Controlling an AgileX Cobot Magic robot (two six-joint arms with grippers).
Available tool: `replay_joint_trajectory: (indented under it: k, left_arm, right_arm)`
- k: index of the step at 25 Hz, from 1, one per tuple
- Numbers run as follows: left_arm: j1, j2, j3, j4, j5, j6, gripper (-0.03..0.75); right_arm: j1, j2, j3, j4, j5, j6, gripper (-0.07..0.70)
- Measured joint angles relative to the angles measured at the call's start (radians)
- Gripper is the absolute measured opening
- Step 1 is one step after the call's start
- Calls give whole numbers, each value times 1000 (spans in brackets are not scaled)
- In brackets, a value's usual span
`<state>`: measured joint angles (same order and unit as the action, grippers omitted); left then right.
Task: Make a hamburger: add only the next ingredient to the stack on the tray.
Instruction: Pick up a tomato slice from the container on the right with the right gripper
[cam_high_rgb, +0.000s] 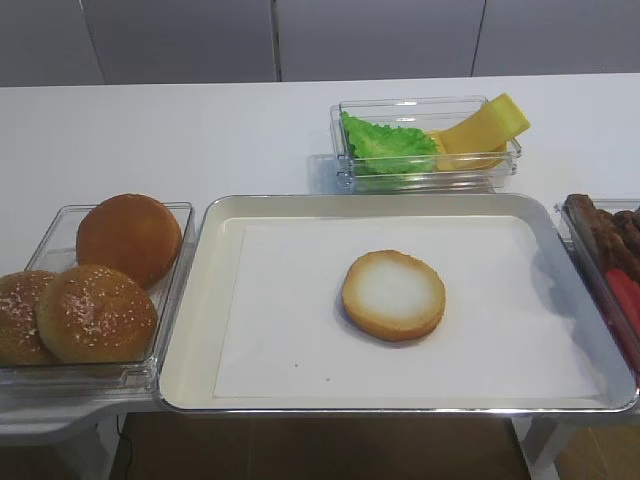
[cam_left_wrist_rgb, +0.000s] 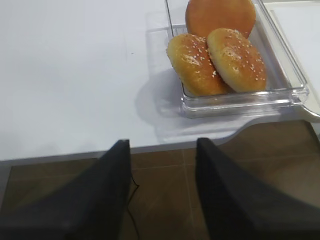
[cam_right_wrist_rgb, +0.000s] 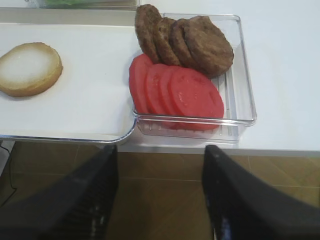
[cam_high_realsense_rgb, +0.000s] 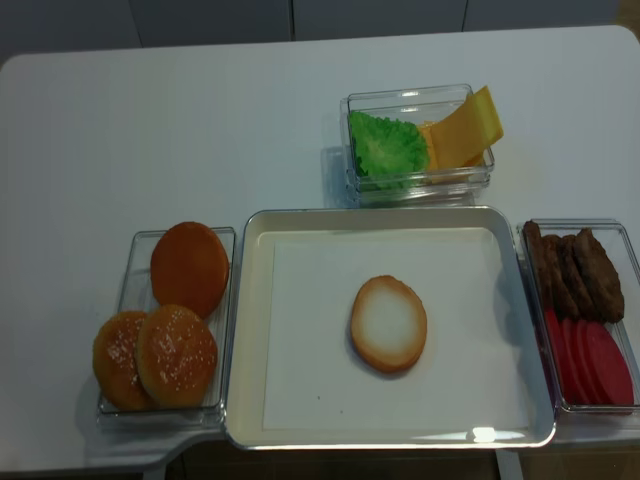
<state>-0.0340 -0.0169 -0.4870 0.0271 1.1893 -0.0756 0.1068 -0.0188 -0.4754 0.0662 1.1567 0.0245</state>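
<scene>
From the right wrist view I see my right pincer (cam_right_wrist_rgb: 160, 192) with its two dark fingers spread wide and nothing between them, hanging off the counter (cam_right_wrist_rgb: 280, 65) edge over the brown floor. Straight ahead of it, just past the edge, sits a clear tub (cam_right_wrist_rgb: 242, 107) holding a row of overlapping tomato slices (cam_right_wrist_rgb: 175, 92); the nearest slice faces the pincer, and the meat patties (cam_right_wrist_rgb: 185, 42) stand in a row behind them, farther from the pincer. Ahead and to the left of that pincer lies the tray (cam_right_wrist_rgb: 65, 136), its rounded corner touching the tub. The bun half (cam_right_wrist_rgb: 29, 68) rests cut face up on the tray's white liner, well apart from the tomato slices.

My left pincer (cam_left_wrist_rgb: 162, 195) is likewise spread and empty, also off the counter edge. Ahead of it and a little to the right is a clear tub (cam_left_wrist_rgb: 240, 100) with three whole buns (cam_left_wrist_rgb: 217, 60), two of them seeded.

In the overhead views neither pincer shows. The bun half (cam_high_realsense_rgb: 388, 323) lies near the middle of the tray (cam_high_realsense_rgb: 245, 330). Beyond the tray is a tub (cam_high_realsense_rgb: 415, 180) with lettuce (cam_high_realsense_rgb: 385, 148) and cheese slices (cam_high_realsense_rgb: 462, 128).
</scene>
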Motion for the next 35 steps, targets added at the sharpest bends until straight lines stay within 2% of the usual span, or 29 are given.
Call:
replay_joint_trajectory:
  k: [35]
  left_arm:
    - [0,0,0,0,0,0,320]
  right_arm:
    - [0,0,0,0,-2,-2,386]
